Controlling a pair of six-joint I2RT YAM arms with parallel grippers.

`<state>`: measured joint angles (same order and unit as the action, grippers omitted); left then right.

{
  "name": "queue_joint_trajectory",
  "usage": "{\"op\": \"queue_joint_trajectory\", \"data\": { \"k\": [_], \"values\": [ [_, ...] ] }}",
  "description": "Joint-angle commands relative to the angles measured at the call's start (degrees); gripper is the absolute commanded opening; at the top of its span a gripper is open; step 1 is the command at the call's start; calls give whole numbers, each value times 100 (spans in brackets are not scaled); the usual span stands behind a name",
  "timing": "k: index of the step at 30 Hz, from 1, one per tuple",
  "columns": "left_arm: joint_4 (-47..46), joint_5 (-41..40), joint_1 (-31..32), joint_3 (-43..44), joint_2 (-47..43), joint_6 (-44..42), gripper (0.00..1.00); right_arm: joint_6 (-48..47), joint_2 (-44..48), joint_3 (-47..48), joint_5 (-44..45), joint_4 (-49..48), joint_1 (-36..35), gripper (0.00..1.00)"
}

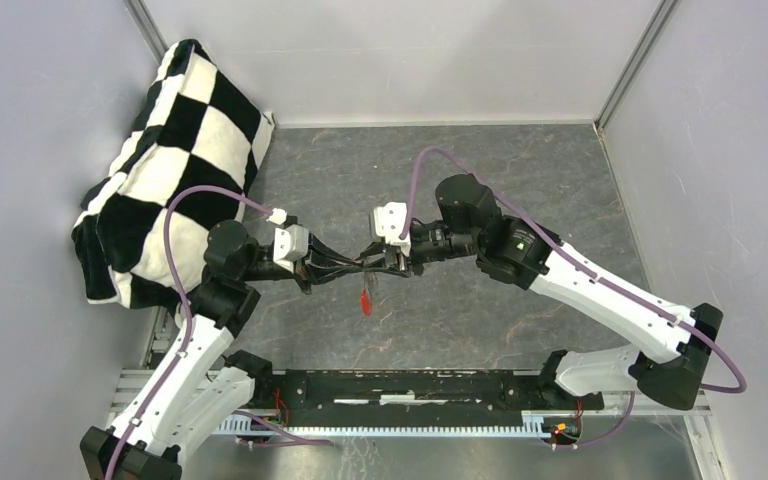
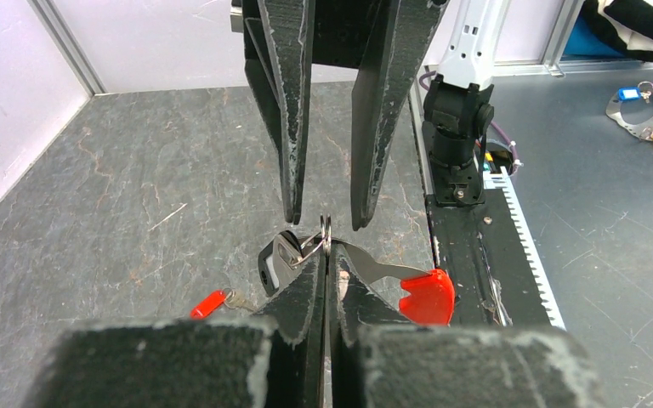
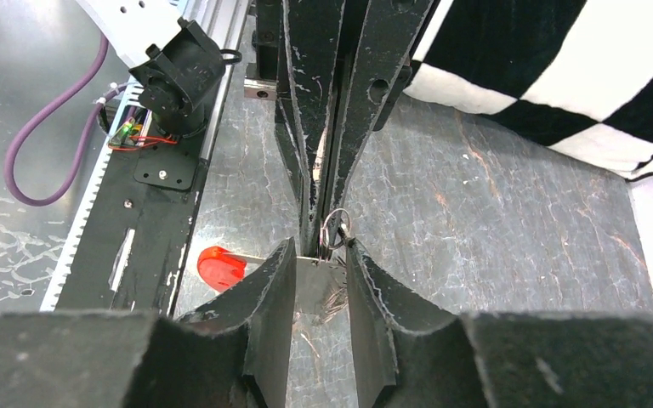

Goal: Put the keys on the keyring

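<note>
My left gripper [image 2: 328,252] is shut on the keyring [image 2: 326,231], a thin metal split ring held above the grey tabletop. A black-headed key [image 2: 274,259] hangs on the ring, to the left of the fingers. The red-headed key has its blade [image 2: 378,265] reaching to the ring and its red head [image 2: 428,296] hanging out to the right. I cannot tell whether it is threaded on. My right gripper [image 3: 319,246] faces the left one, open, its tips either side of the ring [image 3: 336,228], with the flat blade [image 3: 315,276] in the gap. The grippers meet mid-table [image 1: 370,262].
A small red tag [image 2: 208,303] on a short chain shows below the left fingers. A black-and-white checkered cushion [image 1: 175,160] leans in the back left corner. A black mounting rail [image 1: 410,385] runs along the near edge. Grey walls enclose the table.
</note>
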<state>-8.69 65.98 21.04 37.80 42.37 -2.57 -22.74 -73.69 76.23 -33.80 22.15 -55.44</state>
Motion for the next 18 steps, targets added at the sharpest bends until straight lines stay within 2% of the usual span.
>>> {"op": "queue_joint_trajectory", "data": {
  "k": [1,6,12,18],
  "values": [
    [-256,-61,8,148,-28,153,2,-81,188,7,-5,70,16,32],
    [-257,-72,12,166,-27,156,2,-73,126,49,-119,25,15,26],
    [-263,-77,9,167,-36,156,2,-81,35,103,-144,38,19,25],
    [-272,-67,13,187,-3,143,2,-57,-35,156,-176,8,24,14]
  ]
}}
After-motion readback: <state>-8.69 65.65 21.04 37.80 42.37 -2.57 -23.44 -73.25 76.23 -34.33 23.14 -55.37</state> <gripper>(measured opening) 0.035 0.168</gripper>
